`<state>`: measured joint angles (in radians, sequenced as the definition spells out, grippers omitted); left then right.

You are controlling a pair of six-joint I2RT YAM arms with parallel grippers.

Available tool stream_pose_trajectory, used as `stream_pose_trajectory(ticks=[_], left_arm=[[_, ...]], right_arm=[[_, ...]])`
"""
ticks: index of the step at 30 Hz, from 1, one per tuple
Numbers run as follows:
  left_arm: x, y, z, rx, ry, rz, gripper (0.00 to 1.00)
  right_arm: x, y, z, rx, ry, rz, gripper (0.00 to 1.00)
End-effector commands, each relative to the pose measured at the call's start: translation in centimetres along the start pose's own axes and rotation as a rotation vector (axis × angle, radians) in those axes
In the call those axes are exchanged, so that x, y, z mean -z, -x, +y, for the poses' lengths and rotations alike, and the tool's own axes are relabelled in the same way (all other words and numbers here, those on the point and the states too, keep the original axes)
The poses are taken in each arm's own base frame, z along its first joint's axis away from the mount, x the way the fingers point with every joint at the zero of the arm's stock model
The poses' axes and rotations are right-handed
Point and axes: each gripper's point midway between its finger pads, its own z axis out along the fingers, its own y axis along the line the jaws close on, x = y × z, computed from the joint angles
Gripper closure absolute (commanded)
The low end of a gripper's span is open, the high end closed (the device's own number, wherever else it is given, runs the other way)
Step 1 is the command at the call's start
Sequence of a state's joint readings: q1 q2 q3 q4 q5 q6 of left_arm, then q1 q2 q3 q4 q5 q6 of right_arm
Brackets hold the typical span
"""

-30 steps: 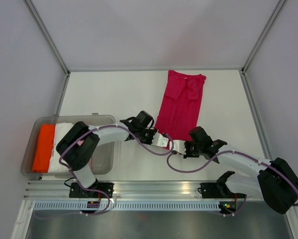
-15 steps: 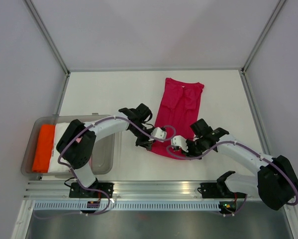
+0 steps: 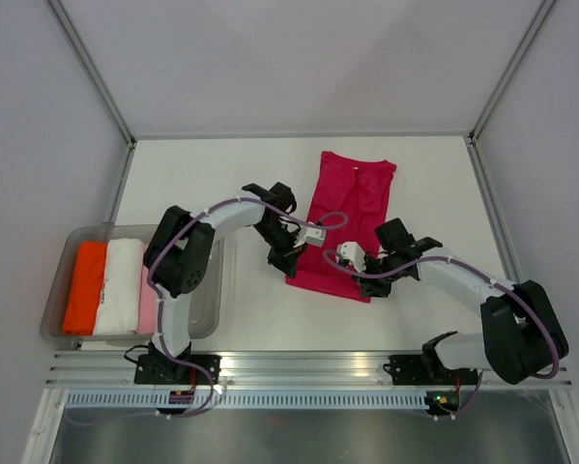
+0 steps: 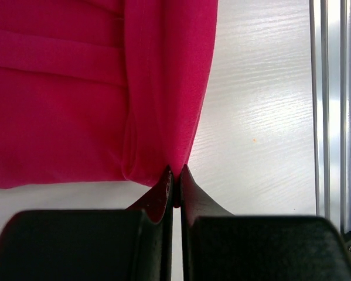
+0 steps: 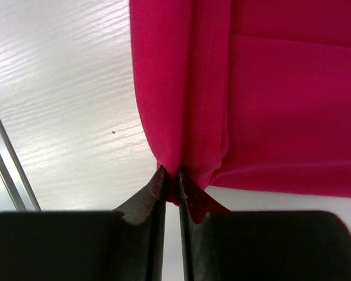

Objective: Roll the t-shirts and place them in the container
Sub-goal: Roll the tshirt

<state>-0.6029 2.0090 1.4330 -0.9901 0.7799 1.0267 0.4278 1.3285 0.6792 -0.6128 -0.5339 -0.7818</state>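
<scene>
A deep magenta-pink t-shirt lies folded into a long narrow strip on the white table, running from the far side toward the arms. My left gripper is at its near left corner and my right gripper at its near right corner. In the left wrist view the t-shirt hangs bunched from the gripper, which is shut on a pinch of the hem. In the right wrist view the gripper also has a fold of the t-shirt squeezed between its narrow jaws.
A clear plastic tub stands at the near left holding folded orange, white and pink cloth. Aluminium rails run along the near table edge. White walls with metal posts close in the back and sides.
The shirt has been dragged a little toward the near edge. Both grippers have shifted with its near hem, the left one going farther from its base and its elbow swinging right.
</scene>
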Motion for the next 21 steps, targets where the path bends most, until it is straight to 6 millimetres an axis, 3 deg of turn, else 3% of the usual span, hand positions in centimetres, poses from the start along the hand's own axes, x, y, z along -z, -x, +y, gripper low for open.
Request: stream_pose_trajectory(ticks=[1,2,5,8,12,15,18,20,21], left_arm=[[0.7,0.9,-0.1,0.024,-0.041,-0.034,0.98],[0.8,0.9,0.1,0.023,-0.039,-0.034,0.98],[0.8,1.3,0.6,0.017,-0.033,-0.039,0.97],[0.9,1.7,1.1,0.014,-0.028,-0.045,0.97],[0.6,1.1,1.3,0.03,-0.036,-0.033,0.96],[0.8,1.1,1.4,0.043,-0.037,-0.041,0.96],[1.0,1.2,1.3,0.048,-0.038,-0.051,0.96],[1.1,1.2,1.2,0.048,-0.041,-0.052,0.96],[1.1,1.1,1.0,0.055,-0.047,-0.051,0.96]], right_arm=[[1.2,1.6,-1.9,-0.056,-0.068,-0.062,0.81],[1.4,1.4,-1.9,-0.061,-0.077,-0.057,0.65],[2.1,1.5,-1.8,-0.082,-0.092,-0.055,0.5],[3.7,3.2,-2.4,-0.136,-0.122,-0.088,0.5],[7.6,9.2,-5.1,-0.324,-0.219,-0.273,0.48],[9.7,11.9,-5.7,-0.51,-0.253,-0.417,0.47],[10.5,12.2,-6.4,-0.749,-0.312,-0.543,0.49],[12.0,12.6,-6.8,-0.798,-0.387,-0.654,0.48],[11.0,11.1,-6.5,-0.845,-0.397,-0.648,0.47]])
